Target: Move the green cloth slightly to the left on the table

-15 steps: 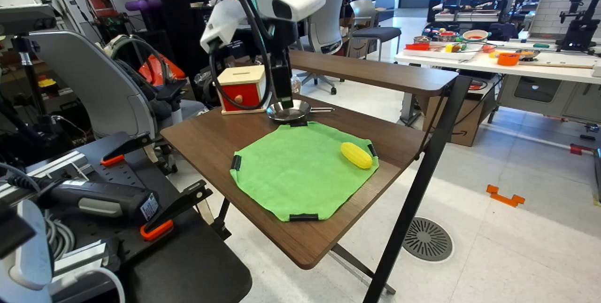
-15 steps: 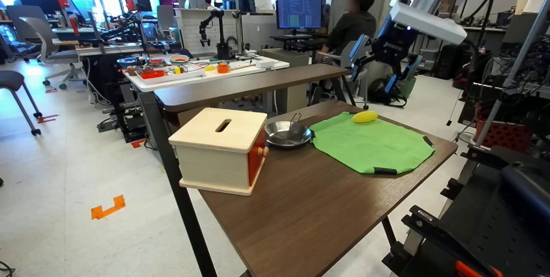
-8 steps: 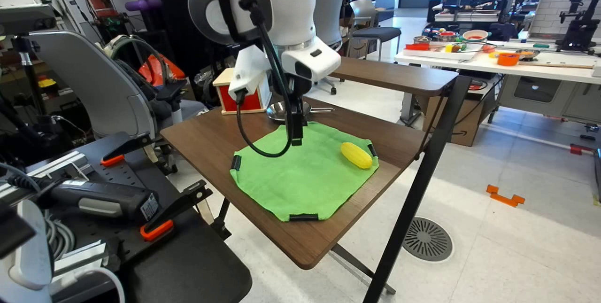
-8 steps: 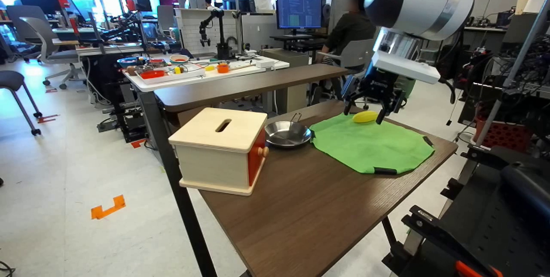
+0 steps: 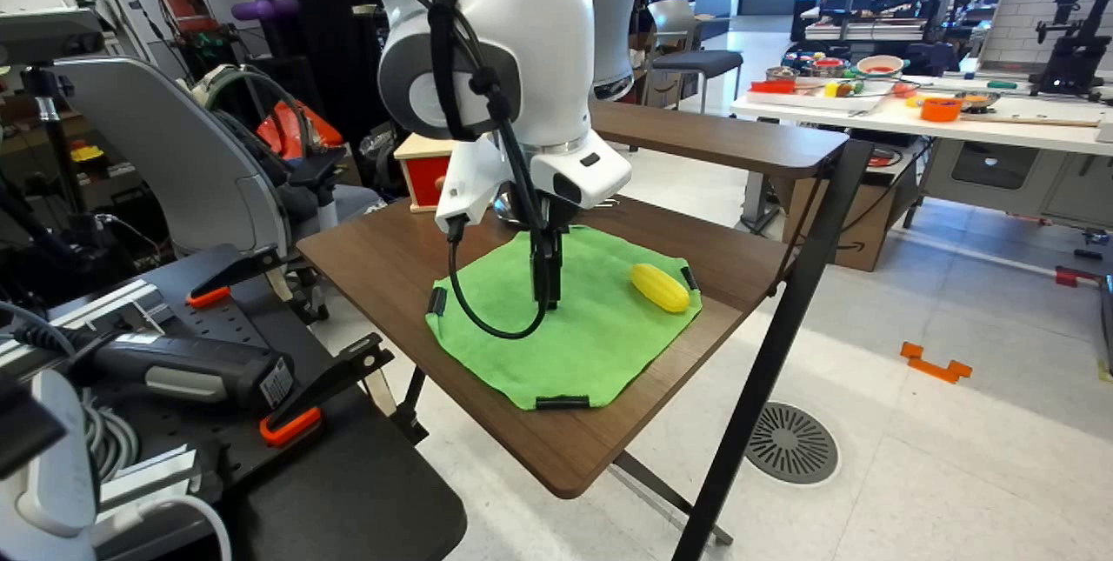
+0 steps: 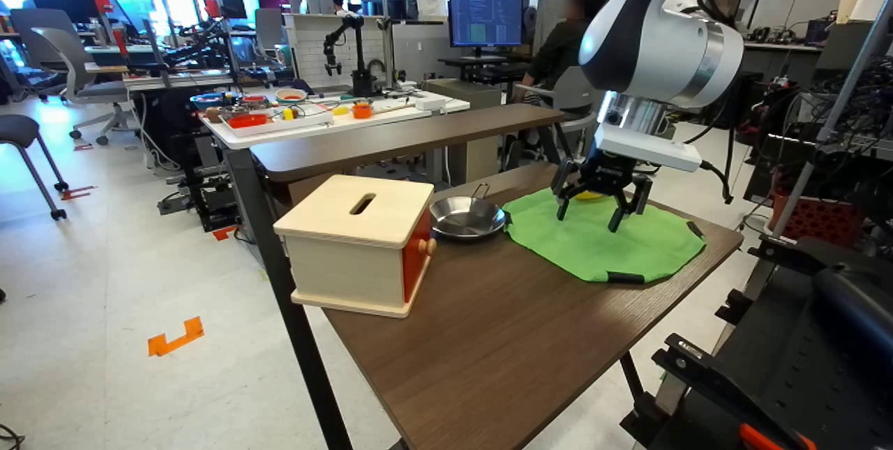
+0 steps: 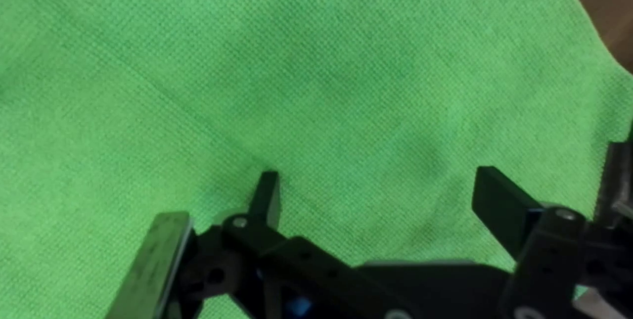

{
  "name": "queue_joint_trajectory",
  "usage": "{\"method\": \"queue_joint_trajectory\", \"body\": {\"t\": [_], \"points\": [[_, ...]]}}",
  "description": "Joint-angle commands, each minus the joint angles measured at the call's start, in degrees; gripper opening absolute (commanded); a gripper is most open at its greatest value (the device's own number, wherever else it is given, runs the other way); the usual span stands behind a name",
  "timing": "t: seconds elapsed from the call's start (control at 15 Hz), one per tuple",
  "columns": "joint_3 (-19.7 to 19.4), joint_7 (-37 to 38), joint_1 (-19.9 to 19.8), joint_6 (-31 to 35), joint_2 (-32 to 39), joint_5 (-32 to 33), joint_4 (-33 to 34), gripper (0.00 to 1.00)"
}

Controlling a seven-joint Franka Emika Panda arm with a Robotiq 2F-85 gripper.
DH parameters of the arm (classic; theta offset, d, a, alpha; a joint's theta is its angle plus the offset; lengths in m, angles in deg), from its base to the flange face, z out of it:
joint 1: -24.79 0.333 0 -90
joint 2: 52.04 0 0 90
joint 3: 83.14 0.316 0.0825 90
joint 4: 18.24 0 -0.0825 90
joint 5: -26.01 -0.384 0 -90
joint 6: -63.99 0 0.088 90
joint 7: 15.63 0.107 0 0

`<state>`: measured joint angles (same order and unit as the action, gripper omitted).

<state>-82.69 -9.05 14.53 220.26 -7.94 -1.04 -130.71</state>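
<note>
The green cloth [image 5: 600, 352] lies flat on the brown table [image 5: 565, 461], with dark tips at its corners. It also shows in an exterior view [image 6: 659, 248] and fills most of the wrist view [image 7: 306, 71]. My gripper [image 6: 587, 222] points down over the middle of the cloth. Its two fingers stand wide apart, with only cloth surface visible between them in the wrist view [image 7: 378, 173]. The fingertips are at or just above the cloth; I cannot tell if they touch it. No cloth is pinched.
A yellow lemon-like object [image 5: 659, 287] lies on the cloth near one corner. A metal pan [image 6: 467, 218] sits beside the cloth. A wooden box with a red front [image 6: 356, 255] stands past the pan. A higher narrow brown shelf [image 5: 730, 139] runs along one table side.
My gripper has come down from well above the table to the middle of the cloth, fingers staying apart. The cloth and the yellow object have not moved.
</note>
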Motion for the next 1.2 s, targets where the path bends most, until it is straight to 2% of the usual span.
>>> {"method": "queue_joint_trajectory", "body": {"t": [0.0,0.53,1.13], "points": [[-1.2,3.0,1.7,-1.0,1.2,3.5,0.9,1.0],[-7.6,12.4,10.3,-4.7,0.8,13.0,0.0,1.0],[-11.7,19.3,19.6,-6.6,0.6,21.4,-0.3,1.0]]}}
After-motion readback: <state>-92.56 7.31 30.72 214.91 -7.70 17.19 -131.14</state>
